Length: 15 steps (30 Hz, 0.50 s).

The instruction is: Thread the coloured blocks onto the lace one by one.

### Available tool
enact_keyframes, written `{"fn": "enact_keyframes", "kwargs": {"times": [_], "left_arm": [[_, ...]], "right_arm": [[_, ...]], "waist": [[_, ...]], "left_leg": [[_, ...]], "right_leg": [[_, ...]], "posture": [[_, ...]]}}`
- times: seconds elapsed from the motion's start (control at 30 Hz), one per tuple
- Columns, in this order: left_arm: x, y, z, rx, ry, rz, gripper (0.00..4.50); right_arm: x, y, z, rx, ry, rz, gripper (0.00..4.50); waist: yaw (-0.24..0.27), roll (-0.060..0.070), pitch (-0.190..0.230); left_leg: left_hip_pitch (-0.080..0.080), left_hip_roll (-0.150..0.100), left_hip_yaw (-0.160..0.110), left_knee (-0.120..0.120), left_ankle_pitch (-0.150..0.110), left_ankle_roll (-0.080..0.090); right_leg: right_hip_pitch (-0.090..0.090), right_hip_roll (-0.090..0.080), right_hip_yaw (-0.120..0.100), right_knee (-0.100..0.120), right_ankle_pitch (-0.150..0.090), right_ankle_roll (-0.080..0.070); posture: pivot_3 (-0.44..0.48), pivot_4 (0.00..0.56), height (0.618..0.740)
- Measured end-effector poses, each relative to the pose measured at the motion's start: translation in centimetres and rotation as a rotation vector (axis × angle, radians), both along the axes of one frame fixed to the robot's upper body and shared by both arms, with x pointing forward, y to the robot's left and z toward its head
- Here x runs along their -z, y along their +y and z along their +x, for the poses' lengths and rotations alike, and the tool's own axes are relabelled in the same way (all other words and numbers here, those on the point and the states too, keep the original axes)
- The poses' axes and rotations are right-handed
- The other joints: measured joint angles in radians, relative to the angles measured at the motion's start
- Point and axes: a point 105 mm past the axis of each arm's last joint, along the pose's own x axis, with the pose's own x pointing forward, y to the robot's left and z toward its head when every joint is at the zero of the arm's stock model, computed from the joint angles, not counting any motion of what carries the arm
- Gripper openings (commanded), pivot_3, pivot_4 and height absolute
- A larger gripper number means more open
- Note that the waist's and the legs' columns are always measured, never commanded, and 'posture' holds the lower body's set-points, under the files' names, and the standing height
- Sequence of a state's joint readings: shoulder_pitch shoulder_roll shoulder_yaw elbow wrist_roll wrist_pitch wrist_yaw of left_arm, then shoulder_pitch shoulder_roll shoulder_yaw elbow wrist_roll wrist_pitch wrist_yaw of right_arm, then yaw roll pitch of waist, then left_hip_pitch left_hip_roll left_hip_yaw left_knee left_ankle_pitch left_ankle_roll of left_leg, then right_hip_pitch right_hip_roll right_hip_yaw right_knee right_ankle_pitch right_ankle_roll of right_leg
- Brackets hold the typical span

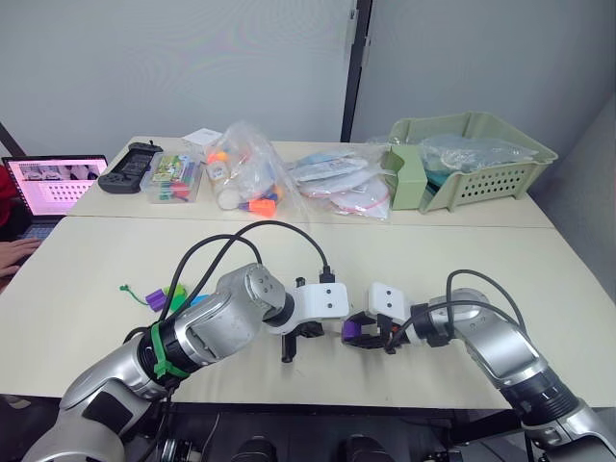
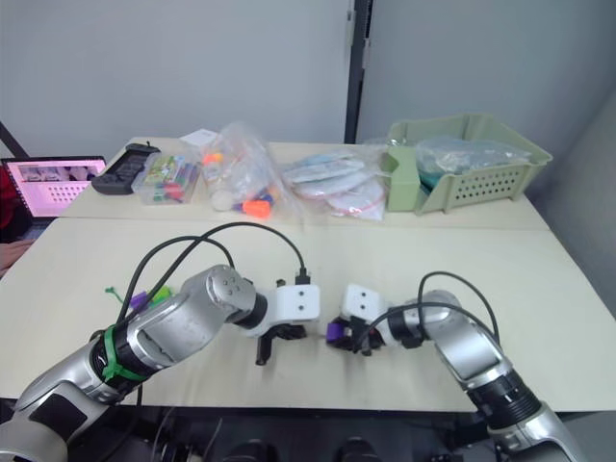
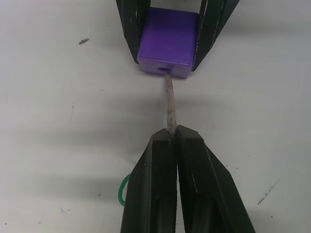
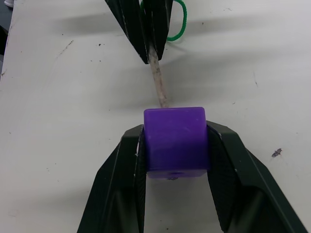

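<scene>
Two pale tables [image 1: 289, 265], grey wall [image 1: 173, 67]

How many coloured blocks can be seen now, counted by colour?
Purple: 2, the held purple block in the right gripper and the loose purple block
Lime green: 1, the lime green block
Blue: 1, the blue block, partly hidden
Total: 4 in sight

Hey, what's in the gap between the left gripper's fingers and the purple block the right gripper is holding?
Just the lace's stiff pale tip, running from the left gripper to the hole in the purple block; below it is bare table, as the left wrist view shows.
</scene>
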<state>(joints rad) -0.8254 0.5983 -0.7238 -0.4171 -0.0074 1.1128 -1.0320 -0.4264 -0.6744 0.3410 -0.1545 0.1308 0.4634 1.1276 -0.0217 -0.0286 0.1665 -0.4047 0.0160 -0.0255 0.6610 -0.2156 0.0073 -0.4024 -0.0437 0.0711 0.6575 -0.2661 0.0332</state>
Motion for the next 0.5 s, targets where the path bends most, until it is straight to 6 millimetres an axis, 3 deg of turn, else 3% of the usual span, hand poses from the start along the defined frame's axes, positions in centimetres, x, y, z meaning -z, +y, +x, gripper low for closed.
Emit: {"fn": "enact_keyframes", "kwargs": {"times": [0.5], "left_arm": [[-0.15,-0.2,0.09,-0.01,-0.004,-0.016,0.0]], "right_arm": [[0.02,0.03,-0.09,0.002,-0.006,-0.003,1.17]], "waist": [[0.0,0.0,0.0]], "left_leg": [[0.0,0.0,0.0,0.0,0.0,0.0]], "right_leg": [[0.0,0.0,0.0,0.0,0.0,0.0]], "posture": [[0.0,0.15,0.74]]}}
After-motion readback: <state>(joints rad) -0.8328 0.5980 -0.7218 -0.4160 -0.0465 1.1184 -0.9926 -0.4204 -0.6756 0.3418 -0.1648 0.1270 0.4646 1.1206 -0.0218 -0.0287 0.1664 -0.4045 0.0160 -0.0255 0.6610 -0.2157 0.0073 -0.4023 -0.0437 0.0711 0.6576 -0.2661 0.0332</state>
